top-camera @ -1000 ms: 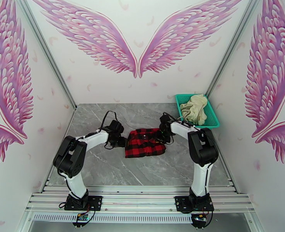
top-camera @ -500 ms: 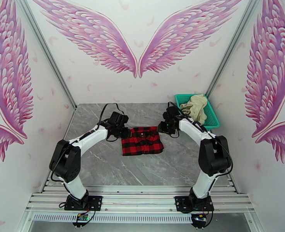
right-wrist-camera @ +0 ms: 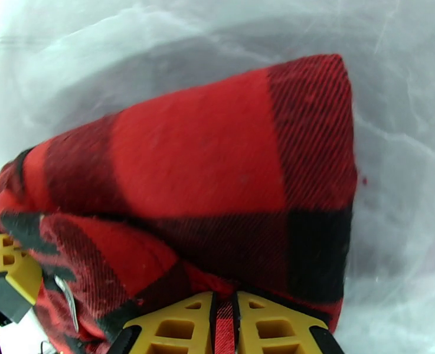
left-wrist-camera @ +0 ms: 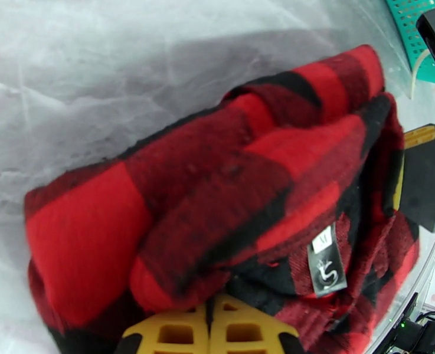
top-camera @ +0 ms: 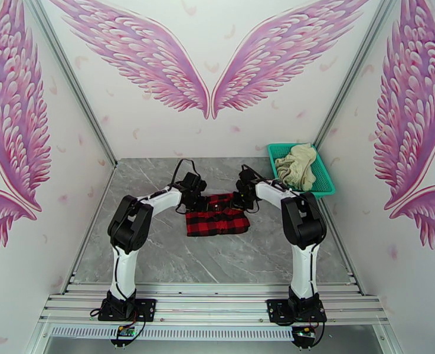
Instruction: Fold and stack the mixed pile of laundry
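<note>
The red-and-black checked shirt (top-camera: 217, 216) lies folded on the grey table, mid-way back. My left gripper (top-camera: 200, 203) is at its far left corner and my right gripper (top-camera: 239, 201) at its far right corner. Seen from the left wrist, the yellow fingers (left-wrist-camera: 176, 334) are shut on the shirt (left-wrist-camera: 217, 190), close to its white label (left-wrist-camera: 325, 261). In the right wrist view, the right gripper (right-wrist-camera: 224, 325) pinches a strip of the shirt (right-wrist-camera: 217, 166). The cream garment (top-camera: 296, 165) lies crumpled in the teal basket (top-camera: 325, 177).
The basket stands in the table's far right corner, just right of the right arm. Open grey tabletop (top-camera: 217, 261) stretches in front of the shirt. Walls painted with pink wings close the table in on three sides.
Both grippers moved back and inward to the shirt's far edge and closed on it. The shirt shifted slightly left and its far edge bunched up.
</note>
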You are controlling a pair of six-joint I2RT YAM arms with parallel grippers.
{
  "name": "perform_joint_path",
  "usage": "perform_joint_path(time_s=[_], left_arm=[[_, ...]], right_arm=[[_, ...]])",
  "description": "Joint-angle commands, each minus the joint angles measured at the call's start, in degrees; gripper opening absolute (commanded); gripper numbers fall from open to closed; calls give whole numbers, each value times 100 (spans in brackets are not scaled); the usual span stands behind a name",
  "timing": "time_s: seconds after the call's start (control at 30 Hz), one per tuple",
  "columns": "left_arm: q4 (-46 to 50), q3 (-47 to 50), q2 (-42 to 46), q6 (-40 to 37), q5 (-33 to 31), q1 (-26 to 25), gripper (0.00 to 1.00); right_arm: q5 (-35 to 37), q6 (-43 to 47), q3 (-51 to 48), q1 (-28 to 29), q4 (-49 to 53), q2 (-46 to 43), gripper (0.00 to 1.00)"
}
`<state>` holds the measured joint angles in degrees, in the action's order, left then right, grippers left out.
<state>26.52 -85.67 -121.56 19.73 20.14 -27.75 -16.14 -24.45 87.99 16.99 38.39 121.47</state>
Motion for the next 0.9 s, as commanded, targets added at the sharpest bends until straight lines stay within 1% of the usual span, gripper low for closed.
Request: perform_joint_path(time_s=[0.0, 0.07, 0.1, 0.13, 0.23, 0.3, 0.37, 0.4, 0.43, 0.5, 0.57, 0.63, 0.7, 0.73, 0.87], left_arm=[[-182, -72, -242, 73, 57, 11, 0], [-149, -137, -89, 91, 46, 7, 1], [-109, -158, 71, 118, 11, 12, 5], [-40, -212, 226, 148, -29, 26, 10], [447, -418, 921, 189, -334, 102, 39], [666, -336, 1428, 262, -545, 174, 47], [718, -40, 1858, 386, -499, 325, 50], [718, 189, 2056, 477, -439, 445, 51], [660, 510, 2232, 544, -329, 568, 53], [523, 1104, 2470, 647, -137, 857, 54], [314, 1819, 2671, 795, 89, 1195, 54], [-78, 2431, 2916, 910, 297, 1500, 55], [-409, 2938, 3093, 1008, 461, 1764, 57], [-583, 3164, 3150, 1058, 580, 1888, 57], [-1278, 3761, 3296, 1317, 1000, 2114, 63]], right_arm=[[523, -133, 185, -52, 125, 29, 20], [509, -68, 175, -54, 168, -166, 23], [515, -24, 196, -51, 233, -289, 25], [519, 18, 217, -56, 299, -394, 27], [485, 177, 184, -59, 429, -884, 35], [248, 372, -44, -5, 246, -1272, 39], [86, 857, -304, 177, 13, -1612, 39], [121, 1270, -455, 368, -85, -1764, 46], [303, 1666, -685, 609, -281, -1935, 54], [590, 2518, -1190, 1108, -774, -2239, 64], [544, 3272, -1649, 1523, -1293, -2432, 65], [387, 4333, -2110, 2049, -1801, -2544, 70], [573, 5260, -2442, 2492, -2184, -2487, 71], [681, 5527, -2447, 2624, -2238, -2337, 71], [750, 5933, -2271, 2789, -2277, -1759, 70]])
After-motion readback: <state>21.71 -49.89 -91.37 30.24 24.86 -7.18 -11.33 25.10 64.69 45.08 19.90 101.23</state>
